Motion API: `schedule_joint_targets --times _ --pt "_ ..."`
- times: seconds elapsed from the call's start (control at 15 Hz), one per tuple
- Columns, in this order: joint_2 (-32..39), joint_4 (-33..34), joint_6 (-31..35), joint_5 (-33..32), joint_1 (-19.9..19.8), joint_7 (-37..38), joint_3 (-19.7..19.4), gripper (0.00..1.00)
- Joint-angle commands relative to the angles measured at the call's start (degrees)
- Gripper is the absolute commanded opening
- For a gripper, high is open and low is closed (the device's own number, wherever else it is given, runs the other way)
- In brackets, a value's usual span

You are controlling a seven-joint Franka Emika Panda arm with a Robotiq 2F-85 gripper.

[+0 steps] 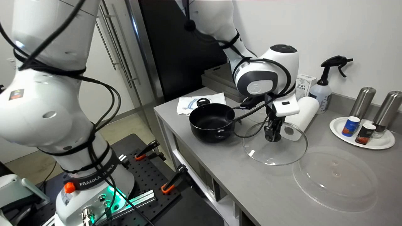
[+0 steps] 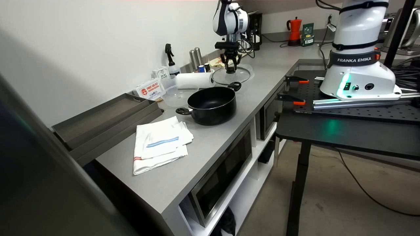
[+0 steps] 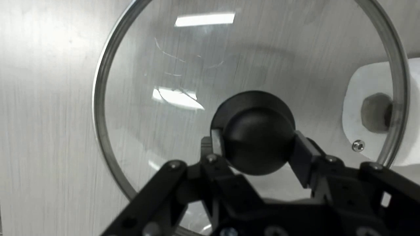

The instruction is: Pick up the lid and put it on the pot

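Observation:
The lid, clear glass with a metal rim [image 3: 100,98], fills most of the wrist view. My gripper [image 3: 257,144] is shut on its black knob [image 3: 259,141], one finger pad against each side. In an exterior view the lid [image 1: 262,153] looks roughly level and seems to hang over the counter; its exact height is hard to judge. The black pot [image 1: 205,135] stands uncovered on the counter, its inside visible, with the lid to its side and not above it. Both pot handles show in an exterior view, where the pot [image 2: 215,113] is nearer the camera than the lid.
A larger clear disc [image 1: 336,182] lies beside the lid. A paper towel roll [image 1: 307,108] is close behind my gripper. Near the pot are a clear round dish [image 2: 178,96], a folded towel [image 2: 164,141] and dark trays [image 2: 108,121]. A white plate [image 1: 384,142] holds shakers.

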Motion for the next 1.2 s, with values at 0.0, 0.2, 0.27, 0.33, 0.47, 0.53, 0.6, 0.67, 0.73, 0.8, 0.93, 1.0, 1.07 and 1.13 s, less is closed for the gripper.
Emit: schedule_joint_targets --times 0.0,0.2,0.27,0.33,0.47,0.53,0.6,0.67,0.73,0.8,0.93,1.0,1.07,1.13 --pt "-7.8 -4.0 0.3 -3.1 1.6 -1.5 -2.3 0.25" --pt "-12.2 -4.2 -0.6 -6.3 2.3 -2.3 -3.1 0.25" --pt "-13.5 -4.2 -1.1 -7.2 2.3 -2.8 -3.1 0.25" --pt "-15.4 -4.3 -2.0 -8.1 2.2 -3.8 -2.7 0.25" --pt "-18.7 -4.6 -3.3 -9.8 2.6 -5.3 -2.5 0.25" --pt "-20.2 -4.6 -4.2 -10.5 2.7 -6.0 -2.3 0.25" --pt "-21.7 -4.7 -5.1 -11.6 3.2 -6.4 -2.3 0.25" --pt "-23.1 -4.7 -6.0 -12.9 3.8 -6.4 -2.3 0.25" --pt "-24.4 -4.6 -7.0 -14.3 4.2 -6.5 -2.1 0.25" --pt "-25.5 -4.5 -8.3 -15.6 4.6 -6.7 -1.8 0.25" --pt "-27.7 -4.3 -11.0 -18.3 5.3 -7.0 -0.8 0.25" --pt "-28.6 -4.0 -12.7 -19.6 5.8 -7.3 -0.1 0.25" --pt "-29.4 -3.8 -14.1 -20.6 6.1 -7.5 0.6 0.25" --pt "-30.1 -3.7 -15.4 -22.1 6.6 -7.2 1.3 0.25"
